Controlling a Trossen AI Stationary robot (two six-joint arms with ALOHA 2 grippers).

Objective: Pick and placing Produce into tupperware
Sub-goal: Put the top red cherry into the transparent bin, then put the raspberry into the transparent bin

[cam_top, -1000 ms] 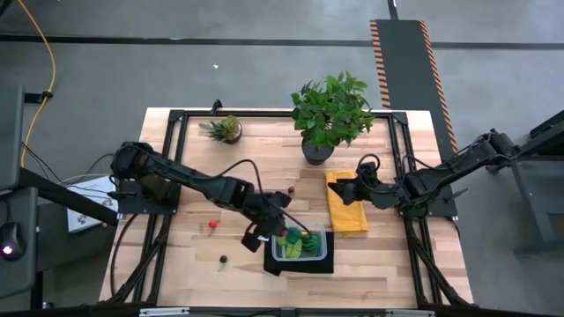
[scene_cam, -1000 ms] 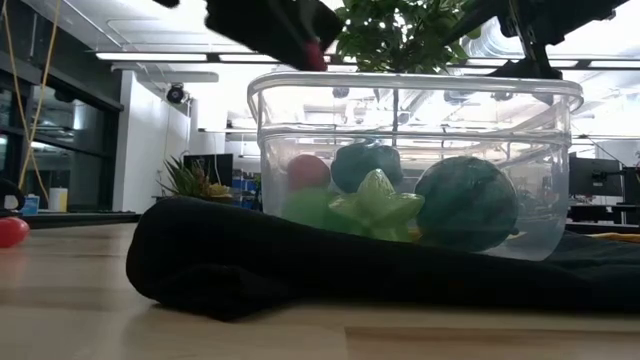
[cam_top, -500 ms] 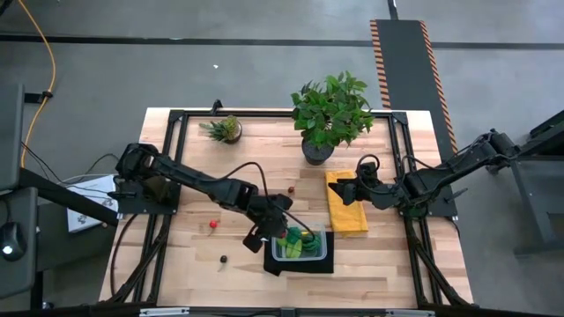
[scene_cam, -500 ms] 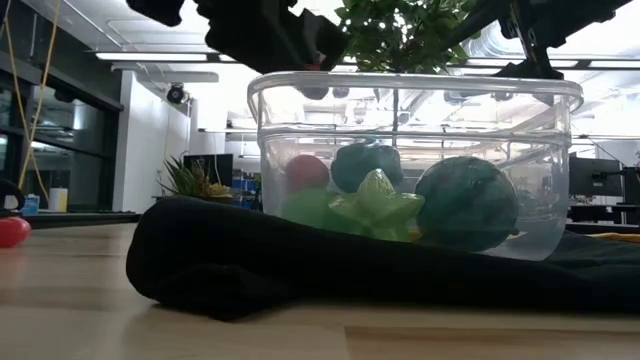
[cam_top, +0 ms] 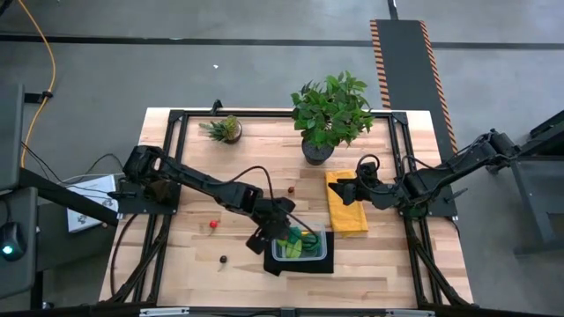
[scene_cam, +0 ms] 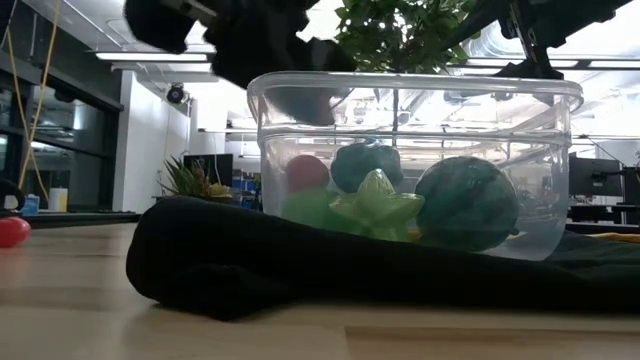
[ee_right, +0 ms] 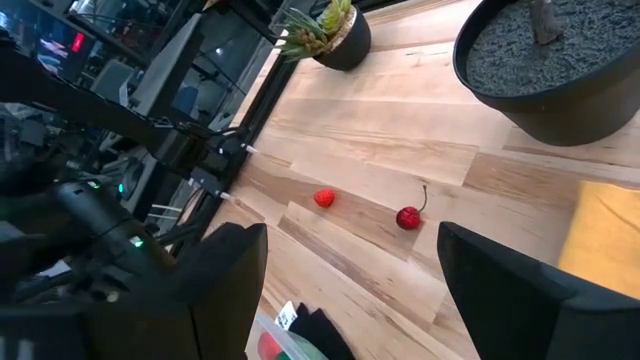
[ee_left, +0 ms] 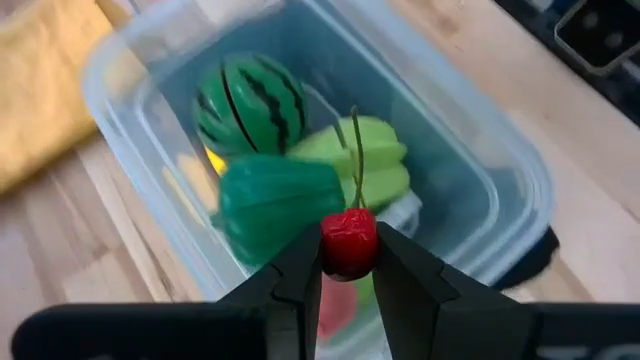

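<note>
While over the tupperware point(ee_left: 480, 180), left claw point(ee_left: 347, 262) grips cherry point(ee_left: 348, 240).

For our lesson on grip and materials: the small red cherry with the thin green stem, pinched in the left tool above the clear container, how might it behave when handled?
The small red cherry looks round and glossy, so it may slip or roll if released. Its thin stem probably bends easily.

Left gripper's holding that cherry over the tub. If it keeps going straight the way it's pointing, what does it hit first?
Probably the green pepper-like piece inside the tupperware: it lies directly beyond the cherry in the left gripper, though depth is uncertain.
</note>
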